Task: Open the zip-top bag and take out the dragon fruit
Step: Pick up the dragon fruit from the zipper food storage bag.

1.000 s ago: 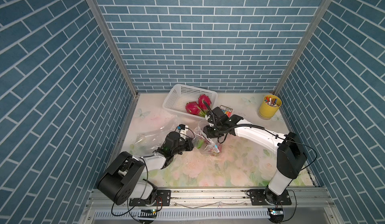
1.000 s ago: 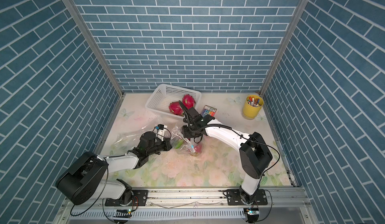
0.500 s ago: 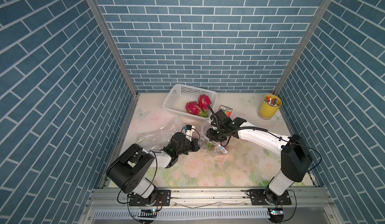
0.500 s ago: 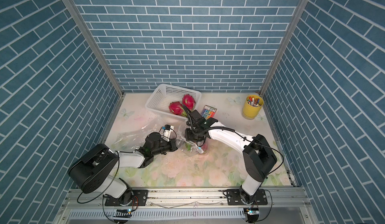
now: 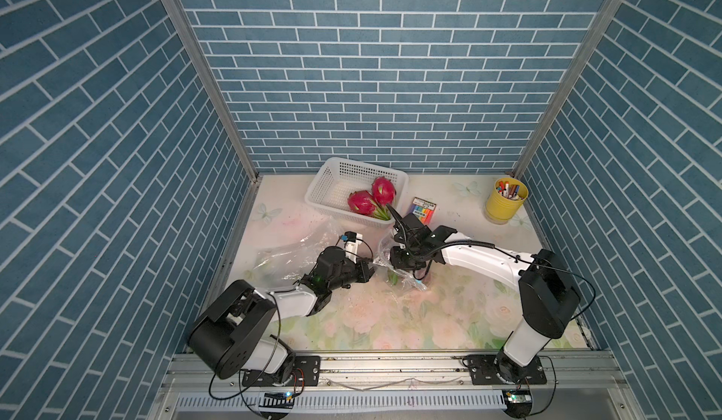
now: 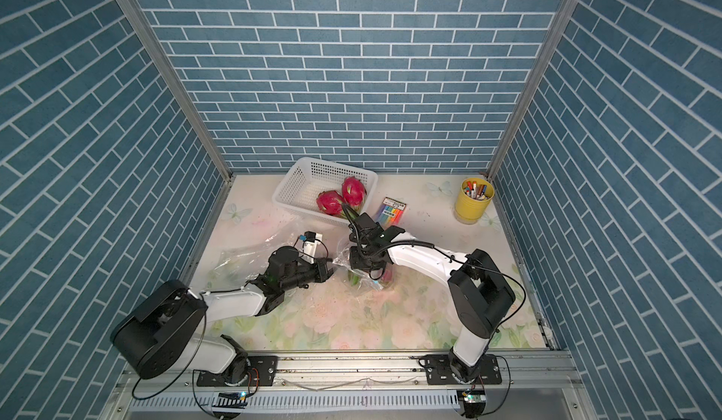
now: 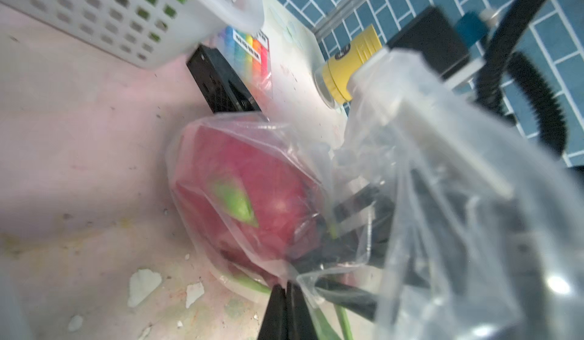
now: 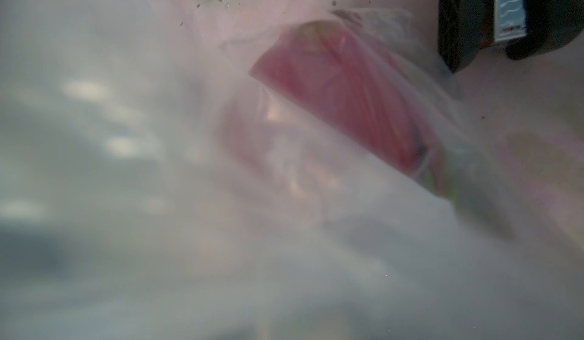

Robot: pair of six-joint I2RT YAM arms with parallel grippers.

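The clear zip-top bag (image 5: 385, 251) (image 6: 344, 253) lies mid-table with the red dragon fruit (image 5: 428, 277) (image 6: 386, 277) inside. My left gripper (image 5: 369, 270) (image 6: 330, 270) is shut on an edge of the bag (image 7: 319, 278); in the left wrist view its tips (image 7: 287, 286) pinch the film just below the dragon fruit (image 7: 246, 196). My right gripper (image 5: 407, 272) reaches down into the bag's mouth from above. Its dark fingers (image 7: 347, 300) show apart through the plastic beside the fruit. Plastic fogs the right wrist view, where the dragon fruit (image 8: 341, 95) shows.
A white basket (image 5: 336, 179) at the back holds two more dragon fruits (image 5: 361, 202). A marker pack (image 5: 424, 211) lies beside it, and a yellow cup (image 5: 506, 203) of pens stands back right. An empty clear bag (image 5: 289, 250) lies left of my left arm.
My left gripper has closed a little tighter on the bag's edge. The bag and right gripper have shifted slightly right.
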